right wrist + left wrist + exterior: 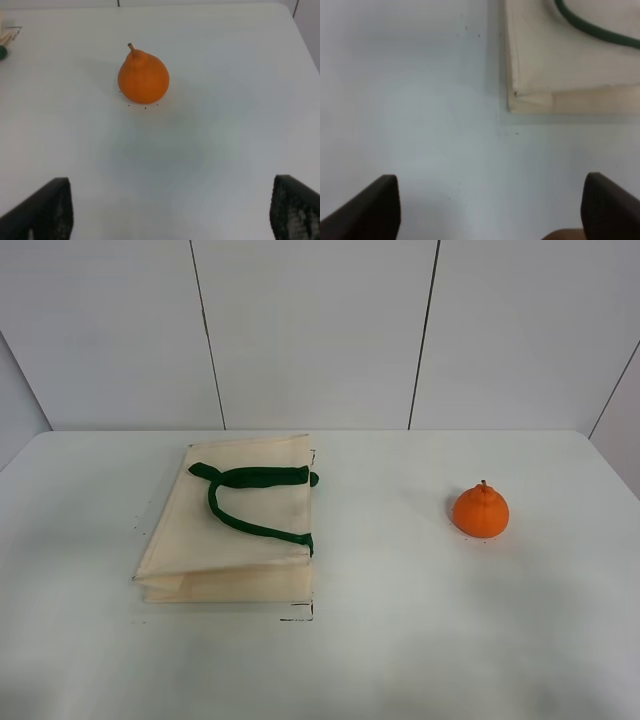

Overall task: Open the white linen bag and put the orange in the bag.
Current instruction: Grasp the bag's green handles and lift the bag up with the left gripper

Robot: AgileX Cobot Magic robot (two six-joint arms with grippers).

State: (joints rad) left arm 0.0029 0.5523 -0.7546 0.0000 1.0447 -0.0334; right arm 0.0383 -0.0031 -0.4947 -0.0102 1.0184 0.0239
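Observation:
The white linen bag [235, 530] lies flat and closed on the table's left half, its dark green handles [250, 495] lying on top. Its corner shows in the left wrist view [560, 55]. The orange [481, 511] stands on the table's right half, stem up; it also shows in the right wrist view [143, 77]. No arm shows in the exterior high view. My left gripper [490, 210] is open and empty above bare table, short of the bag's corner. My right gripper [170, 210] is open and empty, the orange some way ahead of it.
The white table [400, 640] ends at a white panelled wall [320, 330] behind. A bit of the bag's edge and green handle shows at the border of the right wrist view [5, 42].

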